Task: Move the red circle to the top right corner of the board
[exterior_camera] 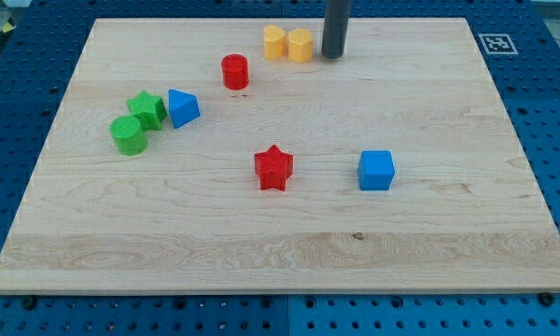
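Note:
The red circle (234, 71) stands on the wooden board (429, 224) toward the view's top, left of centre. My tip (331, 56) rests on the board near the top edge, to the right of the red circle. Two yellow blocks sit between them: one (274, 42) closer to the red circle and one (301, 45) just left of my tip. My tip is apart from the red circle and close beside the right yellow block.
A red star (273, 168) lies near the board's middle. A blue cube (376, 170) is to its right. At the left are a green star (147, 108), a green circle (128, 134) and a blue triangle (183, 107). A marker tag (496, 43) sits at the top right corner.

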